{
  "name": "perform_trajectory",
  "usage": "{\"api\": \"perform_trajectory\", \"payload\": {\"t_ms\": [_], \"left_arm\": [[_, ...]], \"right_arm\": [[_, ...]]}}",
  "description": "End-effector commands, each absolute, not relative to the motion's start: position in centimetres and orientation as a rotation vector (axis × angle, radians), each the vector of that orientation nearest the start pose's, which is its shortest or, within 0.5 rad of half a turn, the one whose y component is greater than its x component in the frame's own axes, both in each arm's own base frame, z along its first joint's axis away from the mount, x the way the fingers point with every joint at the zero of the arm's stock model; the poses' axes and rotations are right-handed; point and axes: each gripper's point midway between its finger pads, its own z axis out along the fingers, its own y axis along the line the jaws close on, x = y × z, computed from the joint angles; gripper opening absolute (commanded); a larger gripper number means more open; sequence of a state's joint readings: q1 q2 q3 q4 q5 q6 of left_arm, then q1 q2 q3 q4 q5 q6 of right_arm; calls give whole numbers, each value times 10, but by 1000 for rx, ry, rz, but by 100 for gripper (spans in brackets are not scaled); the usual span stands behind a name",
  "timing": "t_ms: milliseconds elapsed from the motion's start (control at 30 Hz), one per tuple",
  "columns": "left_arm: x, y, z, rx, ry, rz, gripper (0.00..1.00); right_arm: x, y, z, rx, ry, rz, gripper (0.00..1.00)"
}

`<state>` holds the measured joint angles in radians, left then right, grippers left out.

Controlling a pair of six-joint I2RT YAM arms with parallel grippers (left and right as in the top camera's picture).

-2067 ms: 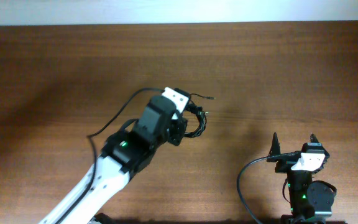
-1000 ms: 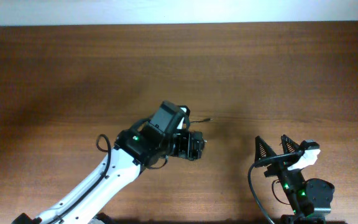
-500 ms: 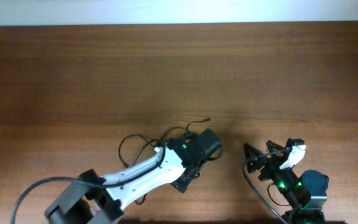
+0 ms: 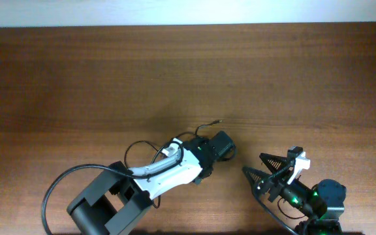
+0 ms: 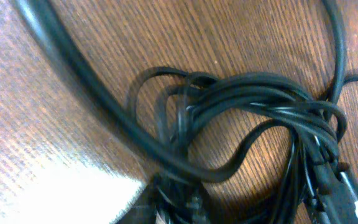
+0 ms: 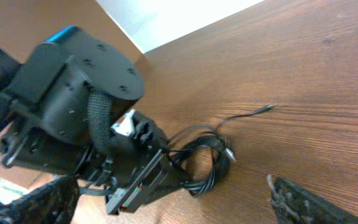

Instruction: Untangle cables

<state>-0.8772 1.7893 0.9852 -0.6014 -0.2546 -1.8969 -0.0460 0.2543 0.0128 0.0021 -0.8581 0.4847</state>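
Note:
The cables are a knotted bunch of thin black wires lying on the wooden table. In the overhead view my left gripper covers most of them, and only one loose end shows, trailing away from the bunch. My left gripper is shut on strands at the edge of the bunch. The right wrist view shows the cables looping out from the left gripper's fingers. My right gripper is open, to the right of the bunch and apart from it, with nothing between its fingertips.
The left arm lies low across the front of the table. Its thick black arm cable loops beside it and crosses the left wrist view. The table's far edge meets a white wall.
The left arm has dropped low with the gripper on the bunch, and its jaws have closed on strands. The right gripper has turned and shifted left toward the bunch, staying open.

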Motion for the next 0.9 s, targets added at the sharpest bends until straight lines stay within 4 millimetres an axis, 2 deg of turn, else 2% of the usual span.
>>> {"api": "perform_trajectory", "payload": {"t_ms": [0, 33, 100, 133, 167, 233, 300, 333, 367, 400, 433, 467, 533, 600, 667, 700, 767, 867], "left_arm": [[248, -209, -5, -1109, 2657, -82, 0], [259, -197, 14, -943, 2705, -96, 0], [267, -174, 46, -767, 2773, -151, 0], [274, -162, 76, -626, 2777, -261, 0], [281, -159, 107, -460, 2733, -388, 0], [285, -155, 164, -198, 2582, -553, 0], [276, -153, 202, -11, 2454, -589, 0], [272, -151, 215, 29, 2402, -594, 0], [269, -150, 224, 47, 2371, -599, 0], [268, -149, 227, 48, 2361, -602, 0], [268, -149, 226, 47, 2362, -601, 0], [269, -150, 224, 47, 2369, -599, 0], [271, -151, 220, 149, 2366, -555, 0], [270, -152, 220, 191, 2363, -546, 0], [271, -151, 219, 187, 2364, -537, 0], [271, -151, 218, 187, 2368, -535, 0], [274, -152, 208, 187, 2402, -526, 0], [278, -155, 191, 251, 2450, -486, 0]], "right_arm": [[194, 130, 136, -205, 1849, 1150, 89], [194, 130, 136, -204, 1849, 1150, 82], [195, 129, 138, -207, 1838, 1139, 73], [199, 126, 138, -189, 1836, 1116, 69], [205, 121, 139, -162, 1827, 1074, 66], [207, 121, 160, -208, 1753, 1053, 64], [202, 126, 191, -193, 1722, 1141, 61], [195, 131, 204, -197, 1718, 1211, 58], [189, 135, 209, -179, 1732, 1293, 48], [184, 139, 209, -156, 1756, 1367, 28], [176, 144, 209, -170, 1774, 1433, 23], [167, 149, 211, -224, 1779, 1479, 22], [150, 156, 211, -315, 1795, 1561, 29], [156, 154, 210, -311, 1779, 1515, 42], [159, 153, 216, -311, 1749, 1484, 50], [160, 152, 223, -307, 1734, 1488, 60], [165, 151, 233, -279, 1728, 1482, 60], [186, 148, 229, -140, 1829, 1547, 60]]}}
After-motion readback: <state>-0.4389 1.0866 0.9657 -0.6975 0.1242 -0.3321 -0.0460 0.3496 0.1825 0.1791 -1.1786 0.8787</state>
